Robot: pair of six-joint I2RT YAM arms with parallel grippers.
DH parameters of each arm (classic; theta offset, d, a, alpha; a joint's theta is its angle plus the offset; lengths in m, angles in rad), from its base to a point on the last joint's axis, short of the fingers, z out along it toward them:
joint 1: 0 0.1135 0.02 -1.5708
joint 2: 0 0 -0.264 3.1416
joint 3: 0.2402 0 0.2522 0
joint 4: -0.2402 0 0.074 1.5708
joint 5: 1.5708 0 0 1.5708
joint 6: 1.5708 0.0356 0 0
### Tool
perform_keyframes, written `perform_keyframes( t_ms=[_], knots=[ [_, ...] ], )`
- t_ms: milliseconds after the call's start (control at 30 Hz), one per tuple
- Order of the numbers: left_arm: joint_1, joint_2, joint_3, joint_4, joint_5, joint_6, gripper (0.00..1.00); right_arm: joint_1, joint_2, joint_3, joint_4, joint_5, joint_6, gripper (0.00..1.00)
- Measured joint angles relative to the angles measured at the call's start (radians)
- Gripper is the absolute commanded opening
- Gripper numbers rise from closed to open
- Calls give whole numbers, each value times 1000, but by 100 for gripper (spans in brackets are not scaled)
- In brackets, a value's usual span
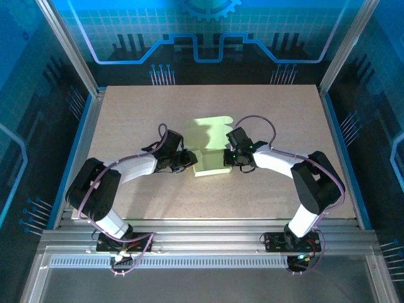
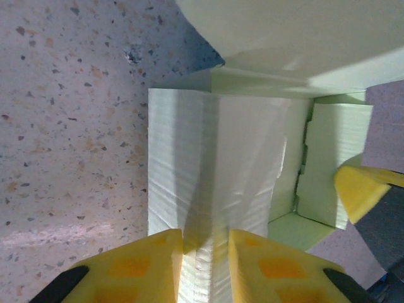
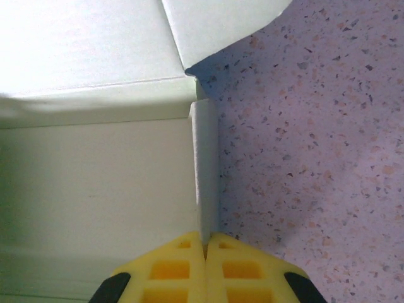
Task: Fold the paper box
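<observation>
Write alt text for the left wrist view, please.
The left gripper holds its yellow fingers part open over the edge of the pale green paper box. Speckled table lies to the left; another yellow fingertip sits at the right edge.

One paper box [image 1: 211, 146], two grippers [image 1: 191, 160] [image 1: 228, 156]

The box [image 1: 211, 148] is coloured a plain pale lime green, unmarked, with faint fine ribbing seen on one panel. The table [image 1: 126, 113] under the box is tinted pinkish beige and speckled with small dark and orange flecks. The left claw [image 2: 205, 268] and right claw [image 3: 205, 268], at either side of the box, are padded in bright yellow, patterned with orange-toned squares. White arms [image 1: 136, 169] with purple cables [image 1: 255, 118] are seen beside the box. Beyond the box, a blue gridded backdrop [image 1: 208, 25] is shown.
</observation>
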Motion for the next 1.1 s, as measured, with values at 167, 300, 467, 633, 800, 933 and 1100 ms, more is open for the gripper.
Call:
perform_keyframes(
  t_ms=[167, 300, 467, 633, 800, 933, 1100],
  knots=[
    [-1, 13, 6, 4, 8, -2, 35, 0, 0, 0, 0, 0, 0, 0],
    [-9, 29, 15, 14, 14, -3, 39, 0, 0, 0, 0, 0, 0, 0],
    [-11, 52, 15, 16, 15, -3, 31, 0, 0, 0, 0, 2, 0, 0],
    [-12, 67, 18, 20, 16, 0, 38, 0, 0, 0, 0, 3, 0, 0],
    [-15, 89, 18, 22, 16, -2, 32, 0, 0, 0, 0, 4, 0, 0],
    [-15, 103, 31, 14, 13, 4, 27, -1, 0, 0, 0, 10, 0, 0],
    [-18, 122, 55, 6, 6, 8, 24, -7, 0, 0, 0, 16, 0, 0]
  ],
)
